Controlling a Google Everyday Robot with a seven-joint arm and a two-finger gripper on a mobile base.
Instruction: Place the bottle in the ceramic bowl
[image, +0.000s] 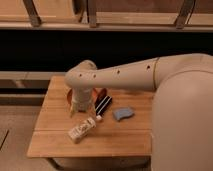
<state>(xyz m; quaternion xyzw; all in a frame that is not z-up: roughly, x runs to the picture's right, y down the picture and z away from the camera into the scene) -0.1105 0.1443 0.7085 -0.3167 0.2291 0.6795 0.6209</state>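
Note:
The pale cream bottle (83, 128) lies on its side on the wooden table (60, 140), white cap pointing toward the upper right. The orange-brown ceramic bowl (70, 95) sits behind it at the table's back left, mostly hidden by my arm. My gripper (80, 107) hangs below the cream arm, just above and behind the bottle and in front of the bowl.
A black striped rectangular item (103, 104) lies to the right of the bowl. A blue-grey flat object (123, 113) lies further right. My large cream arm (180, 110) covers the right side of the table. A dark shelf runs behind the table.

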